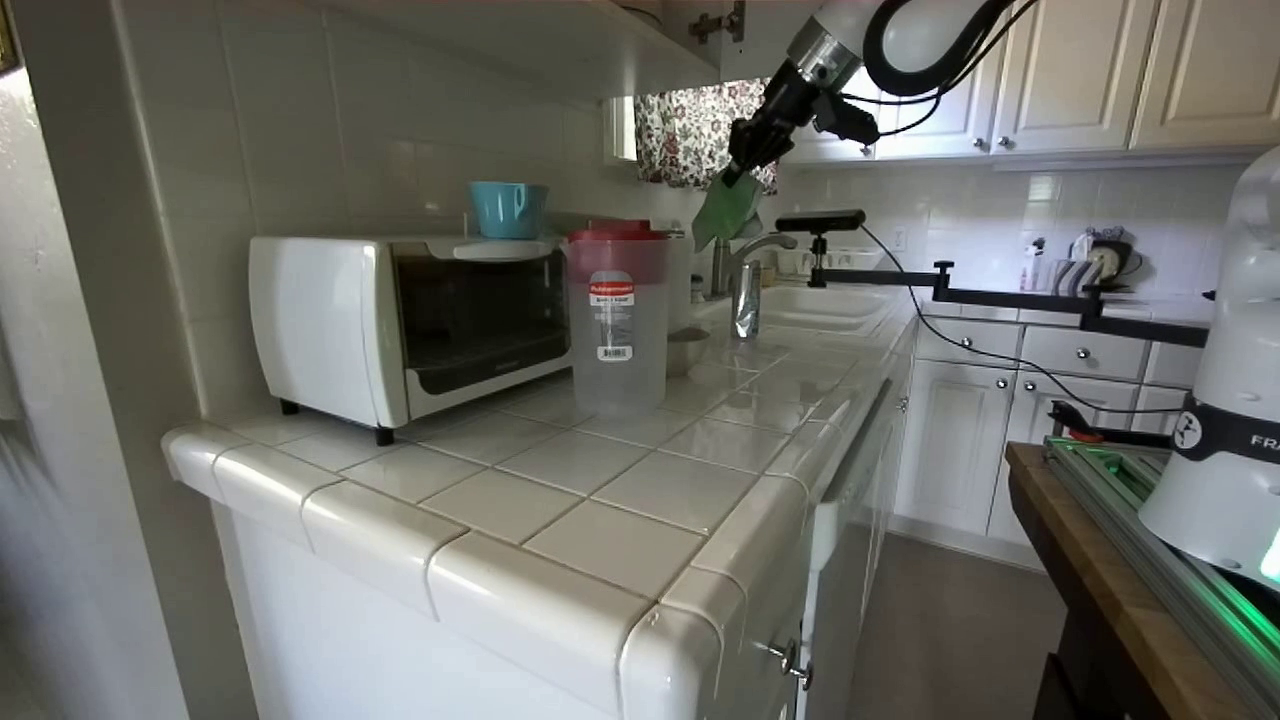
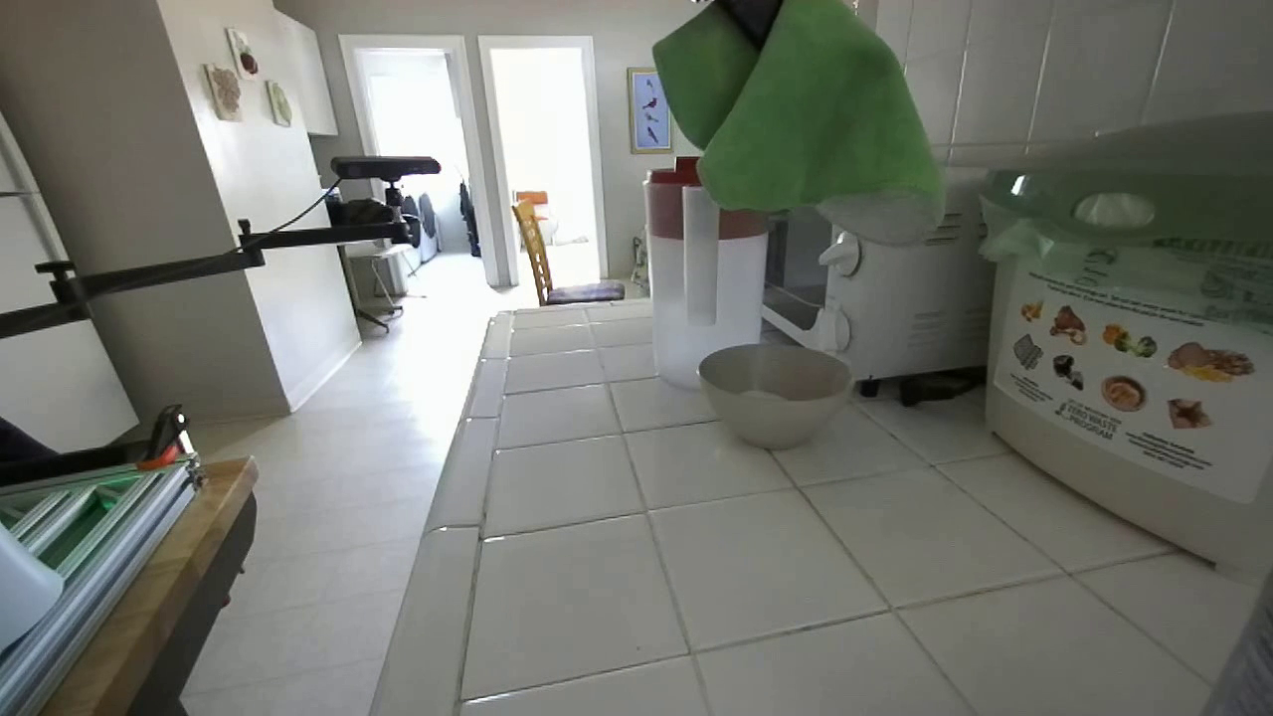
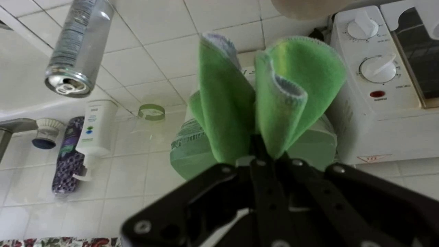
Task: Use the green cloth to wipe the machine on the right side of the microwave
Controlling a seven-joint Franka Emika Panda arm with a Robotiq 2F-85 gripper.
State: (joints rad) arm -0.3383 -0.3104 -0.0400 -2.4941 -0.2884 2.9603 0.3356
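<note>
My gripper [image 1: 733, 176] is shut on the green cloth [image 1: 727, 212] and holds it in the air above the counter. In the wrist view the fingers [image 3: 265, 147] pinch the cloth [image 3: 226, 103], which fans out in folds. The cloth [image 2: 816, 129] also hangs in an exterior view. The white toaster-oven-like microwave [image 1: 320, 320] stands against the wall; its knobs side [image 3: 363, 127] shows at the right of the wrist view. A white bin with a green lid [image 2: 1124, 368] stands beside it. In the wrist view the bin's green lid [image 3: 188, 159] is partly hidden behind the cloth.
A red-lidded pitcher [image 1: 620, 380] stands before the microwave, with a bowl [image 2: 776, 423] close by. A blue cup [image 1: 508, 210] sits on the microwave. A can [image 3: 80, 44], bottles [image 3: 96, 127] and the faucet [image 1: 762, 243] are near the sink. A cabinet [image 1: 540, 45] overhangs the counter.
</note>
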